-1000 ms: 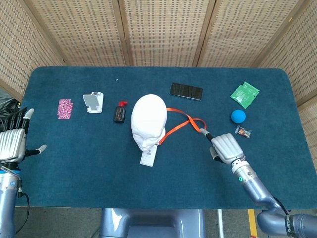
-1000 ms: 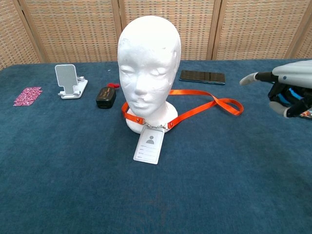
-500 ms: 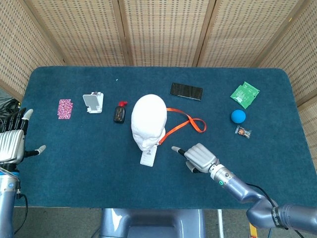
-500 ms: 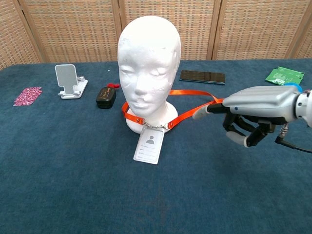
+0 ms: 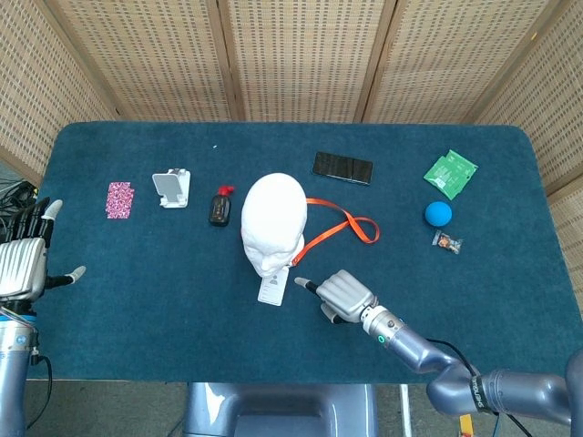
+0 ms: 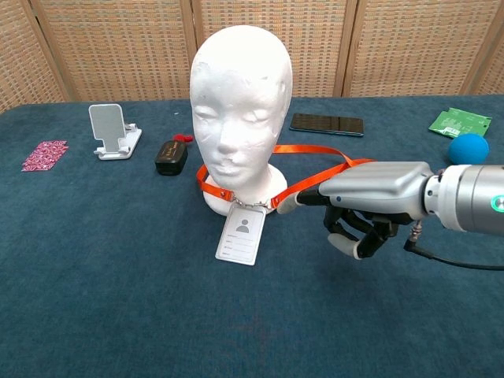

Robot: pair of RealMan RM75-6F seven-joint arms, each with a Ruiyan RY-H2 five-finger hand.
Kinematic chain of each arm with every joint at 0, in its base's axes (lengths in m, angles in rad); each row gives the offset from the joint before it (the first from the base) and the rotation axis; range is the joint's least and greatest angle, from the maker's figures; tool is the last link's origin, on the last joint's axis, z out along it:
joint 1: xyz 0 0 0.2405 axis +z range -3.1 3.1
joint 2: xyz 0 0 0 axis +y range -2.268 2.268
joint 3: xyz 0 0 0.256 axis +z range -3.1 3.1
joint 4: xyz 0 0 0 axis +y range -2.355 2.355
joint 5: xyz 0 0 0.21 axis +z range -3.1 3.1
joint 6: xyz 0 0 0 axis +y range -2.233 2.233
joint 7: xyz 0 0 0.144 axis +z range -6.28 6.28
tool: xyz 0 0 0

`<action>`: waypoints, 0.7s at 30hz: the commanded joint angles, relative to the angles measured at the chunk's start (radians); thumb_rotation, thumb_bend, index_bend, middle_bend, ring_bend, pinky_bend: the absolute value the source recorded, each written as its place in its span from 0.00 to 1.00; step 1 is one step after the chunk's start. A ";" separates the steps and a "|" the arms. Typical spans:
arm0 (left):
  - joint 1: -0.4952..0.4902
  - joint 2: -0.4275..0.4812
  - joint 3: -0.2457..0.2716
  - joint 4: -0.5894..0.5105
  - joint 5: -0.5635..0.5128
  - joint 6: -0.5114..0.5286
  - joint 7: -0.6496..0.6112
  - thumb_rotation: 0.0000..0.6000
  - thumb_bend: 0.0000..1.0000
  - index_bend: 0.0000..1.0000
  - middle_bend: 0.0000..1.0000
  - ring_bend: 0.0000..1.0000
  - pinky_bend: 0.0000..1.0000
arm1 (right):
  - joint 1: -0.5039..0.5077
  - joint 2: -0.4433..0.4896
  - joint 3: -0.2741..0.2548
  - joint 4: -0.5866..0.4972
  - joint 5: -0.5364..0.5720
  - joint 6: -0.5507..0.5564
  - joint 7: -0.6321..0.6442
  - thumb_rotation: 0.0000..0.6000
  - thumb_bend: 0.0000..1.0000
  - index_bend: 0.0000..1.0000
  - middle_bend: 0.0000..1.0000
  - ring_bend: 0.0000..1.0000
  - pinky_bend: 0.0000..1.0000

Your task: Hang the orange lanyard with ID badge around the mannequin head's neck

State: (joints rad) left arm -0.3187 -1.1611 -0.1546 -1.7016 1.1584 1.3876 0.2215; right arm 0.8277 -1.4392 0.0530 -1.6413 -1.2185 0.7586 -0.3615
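A: Table (image 5: pixel 137 300) first: blue cloth, with the mannequin head (image 5: pixel 272 218) upright near its middle. Where does the lanyard sit?

B: The orange lanyard (image 6: pixel 315 169) already circles the neck, and its spare loop trails off across the cloth toward three o'clock from the head. The ID badge (image 6: pixel 242 235) lies flat at six o'clock, touching the base.

A: And the hands?

B: The right hand (image 6: pixel 370 197) hovers at about four o'clock from the head, one finger stretched toward the neck and the rest curled under, gripping nothing. Whether the fingertip touches the strap, I cannot tell. The left hand (image 5: pixel 25 257) hangs off the table's nine o'clock edge, fingers spread and empty.

A: Smaller things?

B: A dark phone (image 5: pixel 342 167) at one o'clock, a white phone stand (image 5: pixel 172 188) and a pink card (image 5: pixel 119 199) toward ten, a black device (image 5: pixel 219 208) just beside the head. At two o'clock, a green packet (image 5: pixel 450 173), a blue ball (image 5: pixel 438 213) and a small wrapped item (image 5: pixel 446 241). Nothing on the cloth holds anything else.
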 commanded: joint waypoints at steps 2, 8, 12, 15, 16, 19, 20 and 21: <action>0.002 -0.002 -0.003 0.002 0.003 -0.003 -0.001 1.00 0.00 0.00 0.00 0.00 0.00 | 0.011 -0.029 -0.001 0.008 0.030 -0.002 -0.032 1.00 0.79 0.12 0.76 0.74 0.87; 0.004 -0.002 -0.007 0.001 0.006 -0.005 0.000 1.00 0.00 0.00 0.00 0.00 0.00 | 0.021 -0.066 -0.002 0.021 0.063 -0.005 -0.055 1.00 0.79 0.13 0.76 0.74 0.87; 0.006 -0.003 -0.011 0.001 0.006 -0.008 0.001 1.00 0.00 0.00 0.00 0.00 0.00 | 0.043 -0.099 0.000 0.030 0.092 -0.020 -0.084 1.00 0.79 0.13 0.76 0.74 0.87; 0.007 -0.003 -0.013 0.000 0.007 -0.011 0.003 1.00 0.00 0.00 0.00 0.00 0.00 | 0.061 -0.112 0.002 0.031 0.120 -0.030 -0.111 1.00 0.79 0.13 0.76 0.74 0.87; 0.007 -0.003 -0.014 0.000 0.007 -0.011 0.004 1.00 0.00 0.00 0.00 0.00 0.00 | 0.066 -0.117 0.002 0.031 0.130 -0.032 -0.120 1.00 0.79 0.13 0.76 0.74 0.87; 0.009 -0.002 -0.016 0.001 0.008 -0.012 0.002 1.00 0.00 0.00 0.00 0.00 0.00 | 0.084 -0.143 0.001 0.033 0.163 -0.034 -0.149 1.00 0.79 0.13 0.76 0.74 0.87; 0.010 -0.002 -0.017 0.001 0.008 -0.013 0.001 1.00 0.00 0.00 0.00 0.00 0.00 | 0.088 -0.149 0.000 0.034 0.170 -0.032 -0.155 1.00 0.79 0.13 0.76 0.74 0.87; 0.010 -0.001 -0.018 0.002 0.008 -0.014 0.000 1.00 0.00 0.00 0.00 0.00 0.00 | 0.091 -0.154 -0.002 0.034 0.176 -0.031 -0.161 1.00 0.79 0.13 0.76 0.74 0.87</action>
State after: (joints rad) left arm -0.3089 -1.1627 -0.1721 -1.6998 1.1662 1.3738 0.2214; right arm 0.9132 -1.5867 0.0529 -1.6083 -1.0493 0.7271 -0.5161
